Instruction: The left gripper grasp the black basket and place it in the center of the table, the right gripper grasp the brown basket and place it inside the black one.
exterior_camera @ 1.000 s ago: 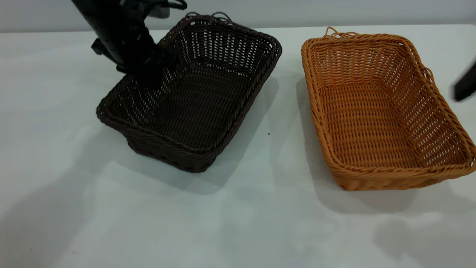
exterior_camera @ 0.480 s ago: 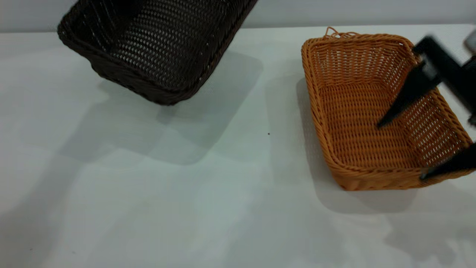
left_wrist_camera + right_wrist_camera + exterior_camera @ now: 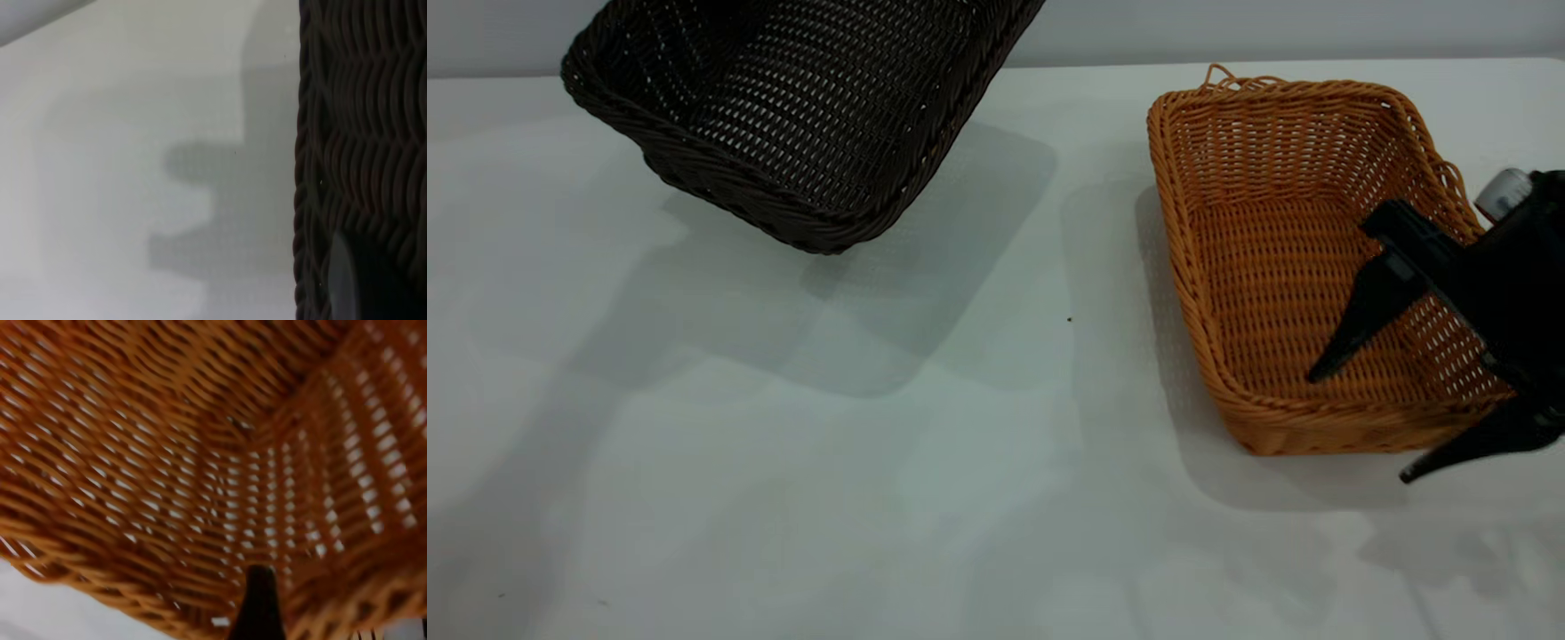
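The black basket (image 3: 800,116) is hanging tilted in the air above the far left part of the white table (image 3: 827,498), partly cut off by the top edge of the exterior view and casting a broad shadow on the surface beneath it. The left gripper is not showing in the exterior view; its wrist camera is looking along the dark woven wall (image 3: 363,153) of that basket with the table below, and its fingers are clamped on the rim. The brown basket (image 3: 1280,267) is sitting flat on the right side of the table, well apart from the black one. The right gripper (image 3: 1356,427) is reaching over its near right corner with its fingers spread apart, one finger (image 3: 1360,324) pointing into the basket, the other (image 3: 1467,449) lying outside the near wall.
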Available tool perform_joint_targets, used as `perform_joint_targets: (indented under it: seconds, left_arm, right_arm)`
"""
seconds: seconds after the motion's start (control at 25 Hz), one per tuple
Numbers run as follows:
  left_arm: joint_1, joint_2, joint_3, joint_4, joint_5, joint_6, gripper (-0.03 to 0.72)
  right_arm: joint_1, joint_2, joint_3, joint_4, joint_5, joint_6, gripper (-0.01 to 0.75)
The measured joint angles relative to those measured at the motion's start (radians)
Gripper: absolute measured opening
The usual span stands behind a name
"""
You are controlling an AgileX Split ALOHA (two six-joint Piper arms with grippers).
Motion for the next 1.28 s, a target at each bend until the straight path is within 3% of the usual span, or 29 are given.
perform_joint_targets:
  seconds: [0.12, 0.24, 0.56, 0.72, 0.84, 1.04, 1.28]
  left_arm:
    - [0.0, 0.0, 0.0, 0.0, 0.003, 0.0, 0.078]
    - [0.0, 0.0, 0.0, 0.0, 0.003, 0.001, 0.078]
    - [0.0, 0.0, 0.0, 0.001, 0.012, 0.079, 0.078]
    - [0.0, 0.0, 0.0, 0.001, 0.016, 0.118, 0.078]
    - [0.0, 0.0, 0.0, 0.001, 0.013, 0.166, 0.078]
    - [-0.005, 0.0, 0.0, 0.0, 0.012, 0.284, 0.078]
    - [-0.086, 0.001, 0.0, -0.021, 0.047, 0.535, 0.078]
  right_arm:
    - [0.0, 0.006, -0.006, 0.0, -0.046, 0.0, 0.516]
    - [0.0, 0.011, -0.006, -0.002, -0.088, 0.0, 0.442]
    - [-0.001, 0.013, -0.016, -0.048, -0.222, -0.001, 0.081]
    - [-0.011, 0.007, -0.017, -0.071, -0.239, -0.046, 0.071]
    - [-0.07, -0.005, -0.026, -0.091, -0.232, -0.101, 0.071]
    - [-0.25, -0.081, -0.104, -0.107, -0.155, -0.314, 0.069]
    - [-0.442, -0.137, -0.279, -0.13, 0.065, -0.478, 0.069]
